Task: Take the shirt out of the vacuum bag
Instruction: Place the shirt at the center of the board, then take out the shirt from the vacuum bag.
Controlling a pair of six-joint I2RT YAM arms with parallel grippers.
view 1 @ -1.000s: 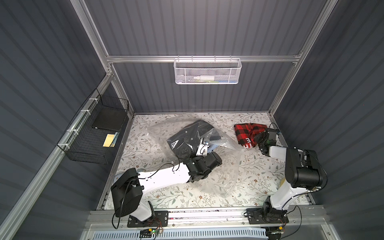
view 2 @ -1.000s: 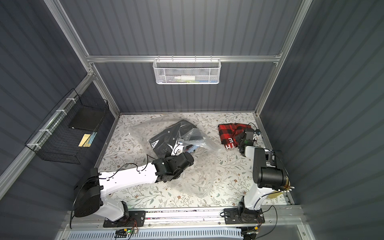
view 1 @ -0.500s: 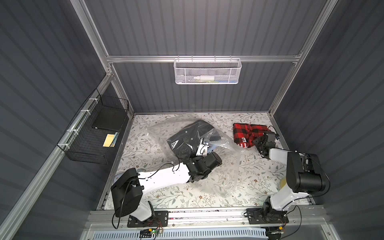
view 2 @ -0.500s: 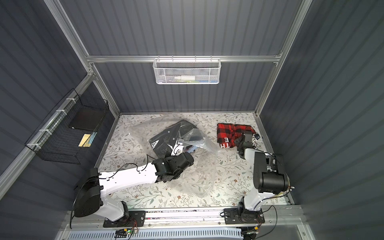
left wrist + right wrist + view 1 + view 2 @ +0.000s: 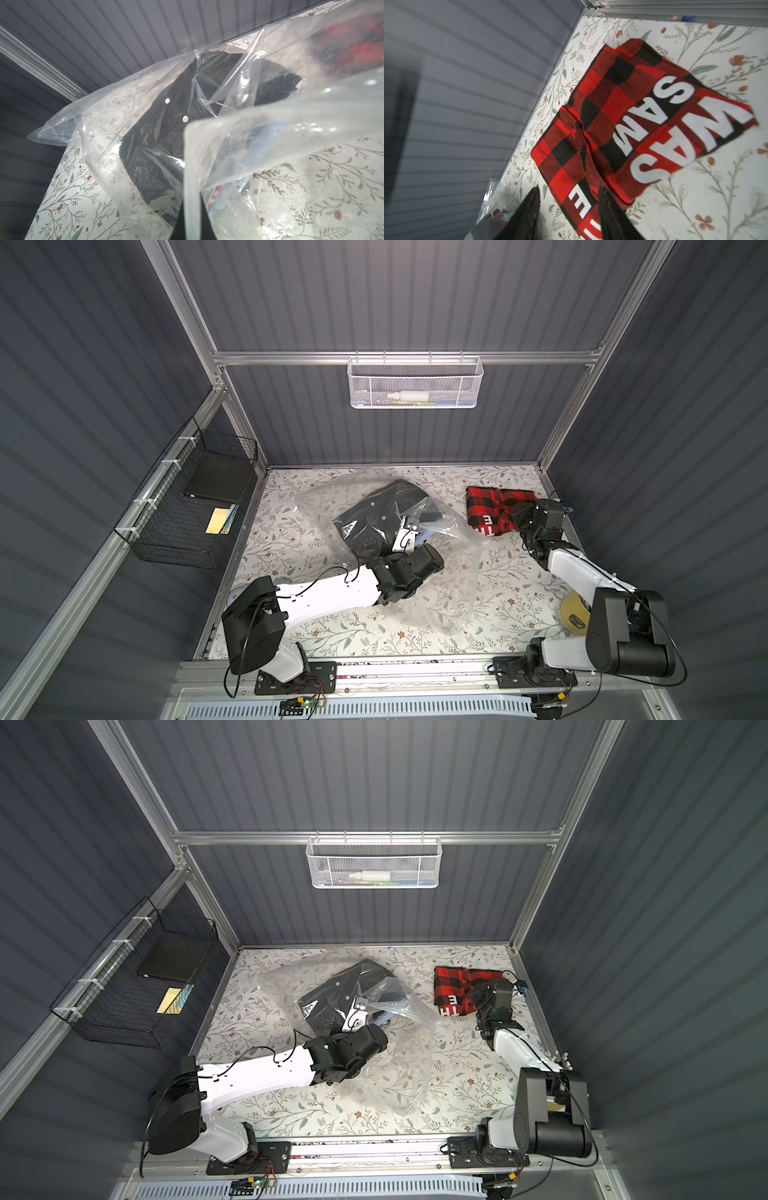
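Floral-patterned tabletop [image 5: 291, 630] is sitting inside a booth of dark grey ribbed walls. Across its middle the vacuum bag [image 5: 453, 572] is lying crumpled and clear, with a black shirt [image 5: 374, 514] bunched inside toward the far end. The left gripper [image 5: 411, 529] is pinching a fold of the bag, jaws closed. Farther right, the right gripper [image 5: 568, 193] is hovering with fingers apart over a red plaid shirt [image 5: 494, 510], gripping nothing. A white mesh basket [image 5: 415, 381] is hanging on the back wall.
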